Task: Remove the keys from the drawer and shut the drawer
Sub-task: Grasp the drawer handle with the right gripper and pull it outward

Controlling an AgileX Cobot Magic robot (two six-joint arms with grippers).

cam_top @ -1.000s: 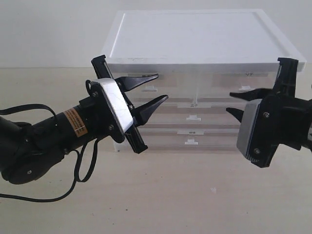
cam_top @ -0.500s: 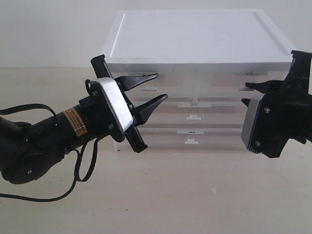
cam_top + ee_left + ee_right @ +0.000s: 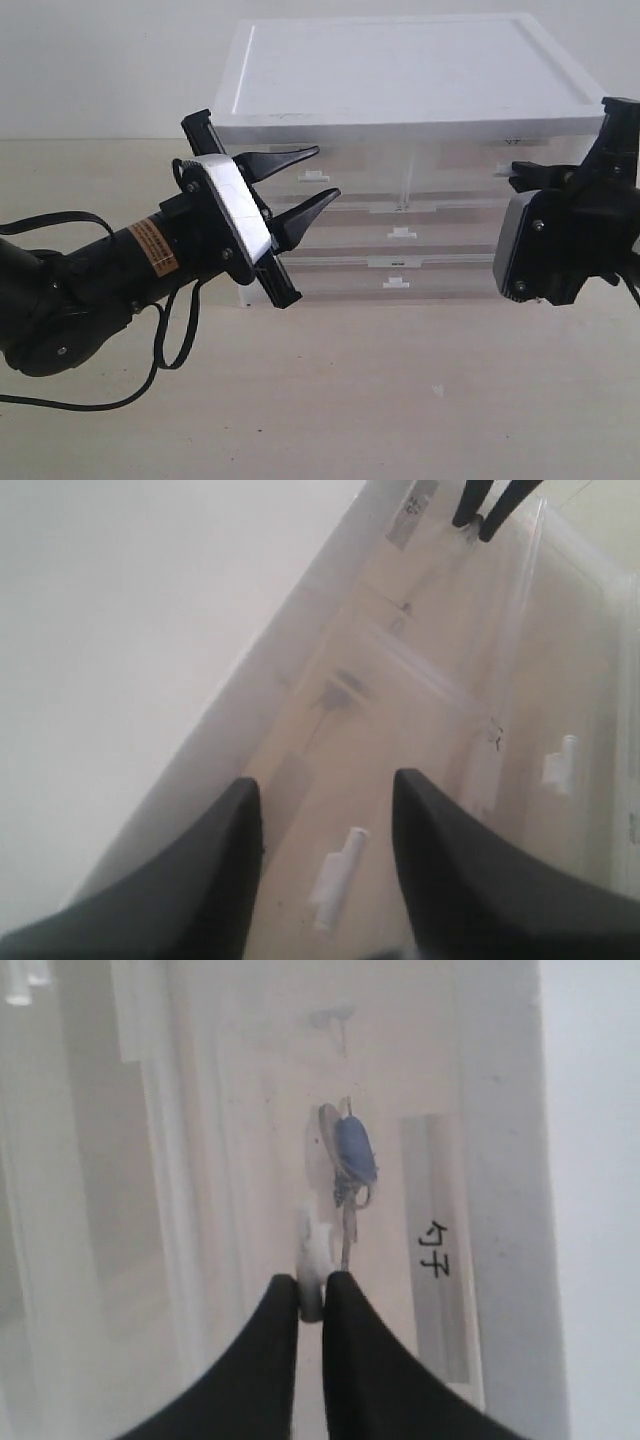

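Note:
The keys, with a blue oval fob, show through the translucent front of the top right half-width drawer, which looks closed. Its label carries black characters. My right gripper is shut on this drawer's small white tab handle; in the exterior view the right gripper is against the cabinet's right front. My left gripper hangs open in front of the top left drawer, its jaws either side of that drawer's tab handle without touching it. The keys are hidden in the exterior view.
The white cabinet has a flat rimmed top and full-width drawers below the top row. It stands on a beige table. A black cable loops under my left arm.
My right gripper has moved right and in toward the cabinet, and its jaws have gone from open to shut on the top right drawer's handle. The left gripper has barely shifted.

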